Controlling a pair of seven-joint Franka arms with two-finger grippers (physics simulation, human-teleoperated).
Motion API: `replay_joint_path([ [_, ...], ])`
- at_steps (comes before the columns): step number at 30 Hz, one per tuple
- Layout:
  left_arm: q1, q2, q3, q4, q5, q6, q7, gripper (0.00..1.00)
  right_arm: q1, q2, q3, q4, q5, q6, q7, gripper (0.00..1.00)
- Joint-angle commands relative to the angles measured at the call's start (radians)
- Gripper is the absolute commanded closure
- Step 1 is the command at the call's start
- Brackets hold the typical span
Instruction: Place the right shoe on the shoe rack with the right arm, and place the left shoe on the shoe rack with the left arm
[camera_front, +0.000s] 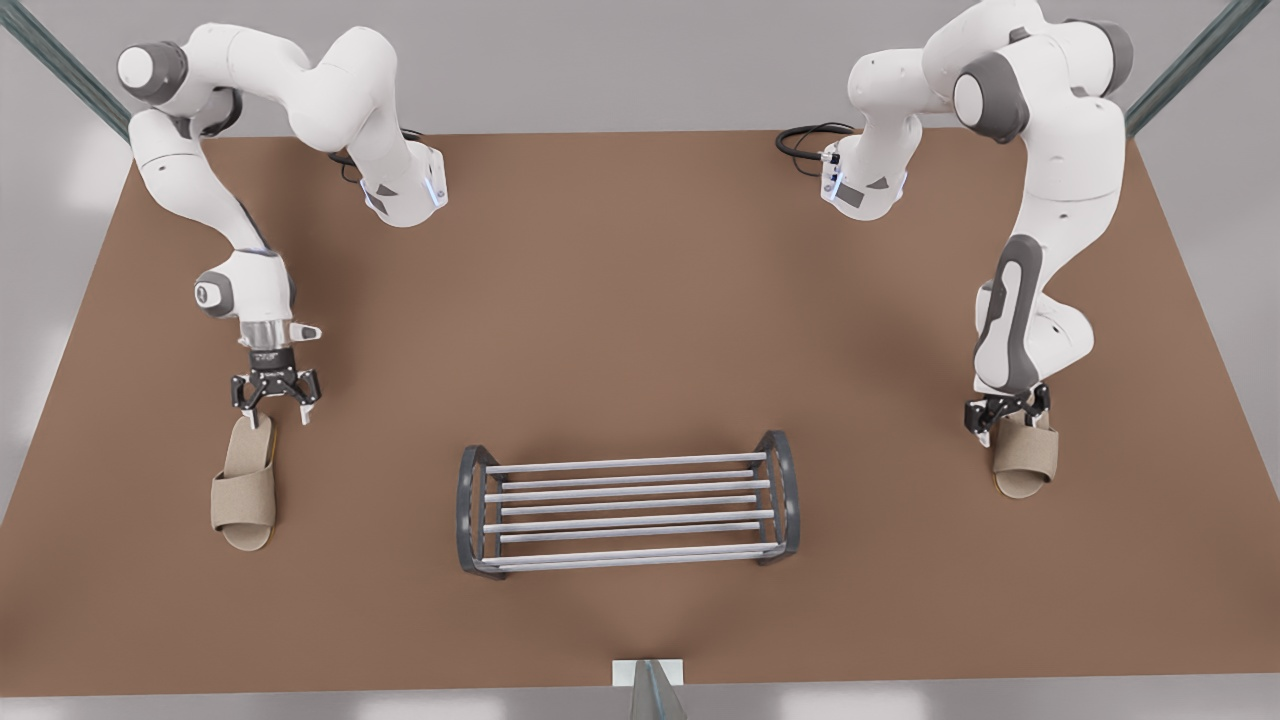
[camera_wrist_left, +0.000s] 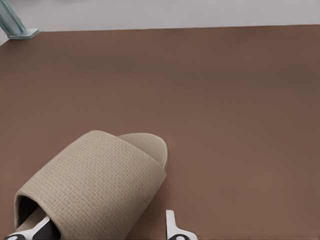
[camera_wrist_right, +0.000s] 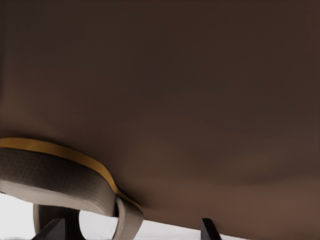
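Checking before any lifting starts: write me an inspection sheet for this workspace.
Surface: brown table, flat and bare between items.
Job's things: left shoe flat on the table at the front view's right; right shoe at its left; shoe rack between them, no shoe on it.
Clutter: nothing seen.
Grippers: left hand open over the left shoe's heel; right hand open, low at the right shoe's heel.
Cables: black cables looped near the arm bases.
Surroundings: metal posts at the table's corners.
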Motion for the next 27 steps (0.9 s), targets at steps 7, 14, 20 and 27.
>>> replay_joint_path([
  [7, 0.012, 0.042, -0.001, 0.038, 0.281, -0.002, -0.319, 0.0, 0.107, -0.002, 0.054, 0.113, -0.002, 0.155, -0.009, 0.0],
  [14, 0.012, 0.051, -0.014, 0.055, 0.283, -0.014, -0.319, 0.0, 0.199, -0.001, 0.058, 0.217, 0.027, 0.171, 0.014, 0.0],
  [20, 0.012, 0.069, -0.015, 0.081, 0.283, -0.053, -0.319, 0.0, 0.248, 0.008, 0.056, 0.29, 0.03, 0.206, 0.027, 0.0],
  [27, 0.012, 0.072, -0.015, 0.082, 0.283, -0.076, -0.319, 0.11, 0.305, 0.024, 0.054, 0.352, 0.049, 0.223, 0.027, 0.0],
])
